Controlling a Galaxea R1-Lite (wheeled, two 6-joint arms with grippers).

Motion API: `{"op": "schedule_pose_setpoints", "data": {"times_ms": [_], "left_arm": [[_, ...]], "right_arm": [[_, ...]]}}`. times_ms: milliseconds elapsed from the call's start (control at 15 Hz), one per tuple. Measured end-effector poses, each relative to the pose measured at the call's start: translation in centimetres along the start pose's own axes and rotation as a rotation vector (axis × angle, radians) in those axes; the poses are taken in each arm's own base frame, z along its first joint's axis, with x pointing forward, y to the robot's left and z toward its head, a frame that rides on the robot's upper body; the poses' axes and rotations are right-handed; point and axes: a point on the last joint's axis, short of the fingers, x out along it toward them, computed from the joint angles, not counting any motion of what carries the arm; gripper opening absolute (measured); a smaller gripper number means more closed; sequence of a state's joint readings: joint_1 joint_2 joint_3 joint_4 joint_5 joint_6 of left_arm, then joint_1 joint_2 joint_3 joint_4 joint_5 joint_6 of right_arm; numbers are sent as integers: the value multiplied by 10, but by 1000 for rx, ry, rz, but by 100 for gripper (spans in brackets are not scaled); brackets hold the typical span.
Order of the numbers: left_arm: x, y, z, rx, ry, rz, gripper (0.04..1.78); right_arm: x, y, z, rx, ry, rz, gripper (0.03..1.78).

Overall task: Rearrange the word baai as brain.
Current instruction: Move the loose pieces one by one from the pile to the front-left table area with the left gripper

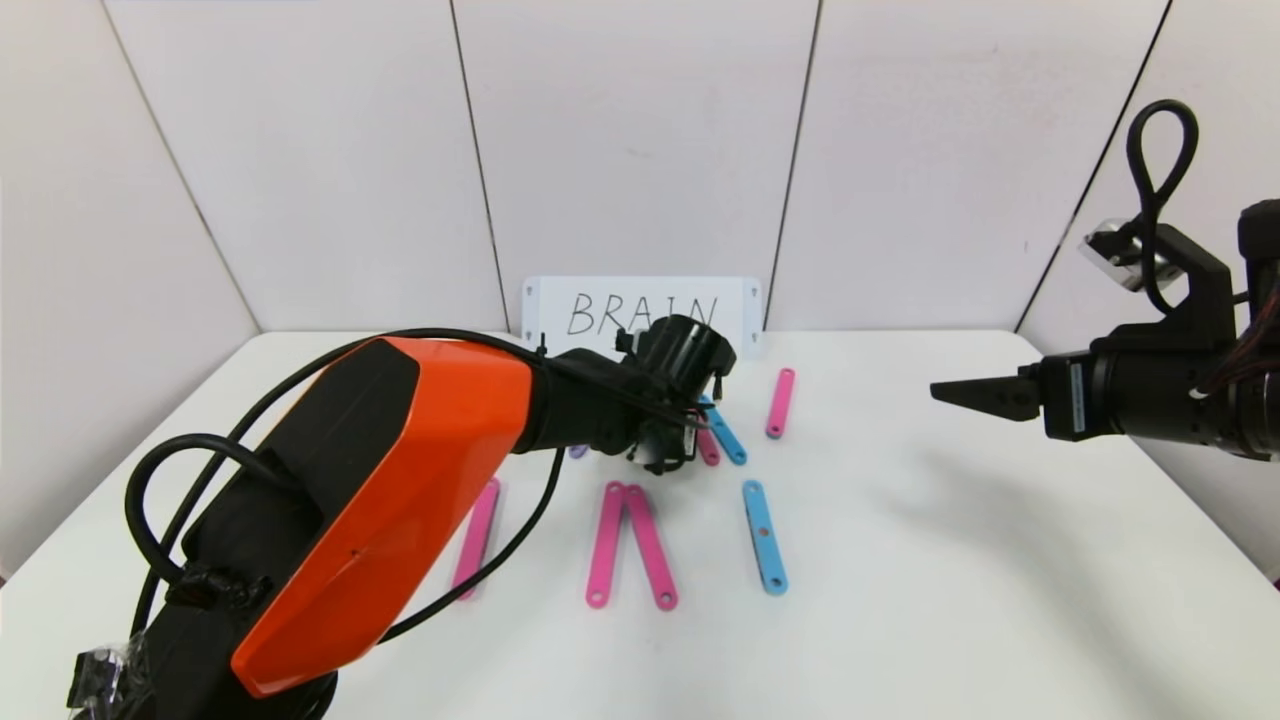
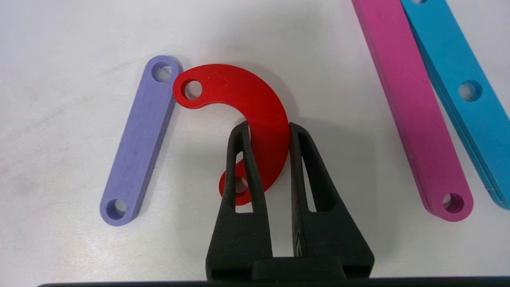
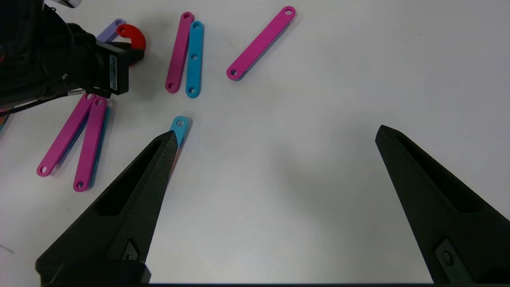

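Note:
My left gripper (image 2: pixel 267 127) is shut on a red half-ring arc (image 2: pixel 247 99) that lies flat on the white table, its jaws pinching the arc's curved band. One end of the arc touches the end of a purple bar (image 2: pixel 139 139). A pink bar (image 2: pixel 410 107) and a blue bar (image 2: pixel 462 91) lie side by side a little beyond it. In the head view the left arm (image 1: pixel 380 480) covers the arc. My right gripper (image 1: pixel 950 393) hovers open over bare table at the right, its jaws wide apart (image 3: pixel 277 132) and holding nothing.
Nearer the front lie two pink bars in a narrow V (image 1: pixel 630 545), a lone blue bar (image 1: pixel 765 537) and a pink bar (image 1: pixel 477 535) partly under the left arm. Another pink bar (image 1: pixel 780 402) lies farther back. A white card reading BRAIN (image 1: pixel 640 312) stands against the wall.

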State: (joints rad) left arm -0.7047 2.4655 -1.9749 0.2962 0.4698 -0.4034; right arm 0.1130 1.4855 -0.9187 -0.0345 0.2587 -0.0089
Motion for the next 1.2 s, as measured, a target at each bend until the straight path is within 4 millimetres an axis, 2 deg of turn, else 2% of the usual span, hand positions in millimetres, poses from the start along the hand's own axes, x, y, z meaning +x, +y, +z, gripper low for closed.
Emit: {"op": "schedule_pose_setpoints", "data": {"times_ms": [267,467,600,867,1200], "left_arm": [[-17,9,18,-29,-38,-5,19],[-38,21,33,-48,-60,-10,19],[-52,31,36,-40,-27,-6,19],[-75,55,27,-17,86,-35,19],[-96,87,5,59,183,-43,19]], "right_arm": [[0,0,0,0,0,0,174],[1,0,0,1,1,-1,174],[1,-1,0,1,2,-1,174],[1,-1,0,2,3,-1,174],[3,-1,-1,3,10,0,174]]}}
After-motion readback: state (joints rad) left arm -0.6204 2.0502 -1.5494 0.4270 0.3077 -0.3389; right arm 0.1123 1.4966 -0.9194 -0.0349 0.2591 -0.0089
